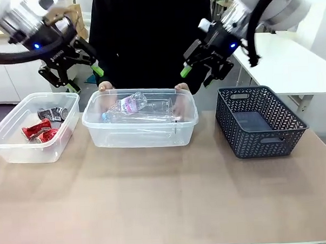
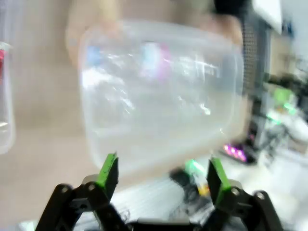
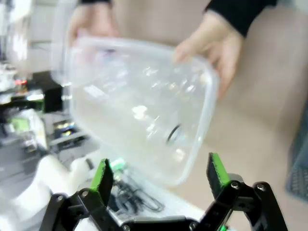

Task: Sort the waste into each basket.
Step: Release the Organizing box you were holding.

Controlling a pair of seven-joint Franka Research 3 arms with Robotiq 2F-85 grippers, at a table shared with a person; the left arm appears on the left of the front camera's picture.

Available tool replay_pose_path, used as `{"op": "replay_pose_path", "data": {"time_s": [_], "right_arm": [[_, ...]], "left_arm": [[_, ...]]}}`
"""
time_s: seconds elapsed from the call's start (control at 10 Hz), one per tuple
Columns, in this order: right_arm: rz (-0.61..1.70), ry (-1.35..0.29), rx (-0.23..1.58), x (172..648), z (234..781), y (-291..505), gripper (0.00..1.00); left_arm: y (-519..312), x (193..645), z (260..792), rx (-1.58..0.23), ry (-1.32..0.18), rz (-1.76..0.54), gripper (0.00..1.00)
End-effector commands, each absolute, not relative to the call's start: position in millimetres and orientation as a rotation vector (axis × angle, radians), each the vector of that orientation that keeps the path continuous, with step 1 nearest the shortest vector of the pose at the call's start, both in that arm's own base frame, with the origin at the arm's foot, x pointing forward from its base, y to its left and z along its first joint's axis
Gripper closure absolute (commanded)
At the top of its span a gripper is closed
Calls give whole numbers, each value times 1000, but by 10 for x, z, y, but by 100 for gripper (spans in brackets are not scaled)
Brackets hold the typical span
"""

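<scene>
Red and silver dented cans (image 1: 40,130) lie in the clear left tub (image 1: 28,152). Clear plastic bottles (image 1: 132,105) lie in the clear middle tub (image 1: 139,137), which a person's hands (image 1: 181,89) hold at its far rim. My left gripper (image 1: 85,78) hangs open and empty above the gap between the two tubs. My right gripper (image 1: 198,76) hangs open and empty above the middle tub's far right corner. The left wrist view shows the left gripper (image 2: 163,175) over the blurred bottle tub (image 2: 125,139). In the right wrist view, the right gripper (image 3: 159,175) is over that tub (image 3: 208,113), beside a hand (image 3: 216,48).
A dark blue-grey lattice basket (image 1: 261,134) stands empty at the right of the table. The person in a black top stands at the far edge, behind the middle tub. Bare brown tabletop (image 1: 156,203) stretches across the near half.
</scene>
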State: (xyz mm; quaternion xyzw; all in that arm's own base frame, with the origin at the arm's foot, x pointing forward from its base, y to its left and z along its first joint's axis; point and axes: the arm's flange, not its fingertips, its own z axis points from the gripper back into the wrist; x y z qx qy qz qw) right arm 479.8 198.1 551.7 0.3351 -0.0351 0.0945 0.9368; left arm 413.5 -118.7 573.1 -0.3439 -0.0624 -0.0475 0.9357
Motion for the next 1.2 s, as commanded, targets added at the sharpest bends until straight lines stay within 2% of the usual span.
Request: {"op": "replay_pose_path", "data": {"time_s": [0.0, 0.1, 0.3, 0.4, 0.6, 0.7, 0.8, 0.9, 1.1], "right_arm": [[59, -49, 972, 3933, 5952, 1016, 0], [-41, -89, 1110, 3706, 6087, 632, 0], [-212, -108, 1371, 3642, 6059, -150, 0], [-309, -105, 1435, 3734, 5944, -439, 0], [-367, -65, 1474, 3850, 5650, -732, 0], [-369, -58, 1452, 3864, 5533, -728, 0], [-361, -164, 1307, 3855, 5473, -603, 0], [-405, -58, 1444, 3806, 5509, -917, 0], [-405, -58, 1444, 3806, 5509, -917, 0]], "left_arm": [[-798, 3501, 6006, -881, -35, -261, 6], [-586, 3288, 6027, -898, -118, -204, 6], [83, 3046, 5913, -1224, -118, -388, 6], [365, 3003, 5787, -1329, -172, -415, 6], [757, 2933, 5513, -1536, -378, -287, 6], [866, 2887, 5395, -1583, -444, -209, 6], [768, 2831, 5660, -1426, -326, -311, 6], [768, 2831, 5660, -1426, -326, -311, 6], [768, 2831, 5660, -1426, -326, -311, 6]]}}
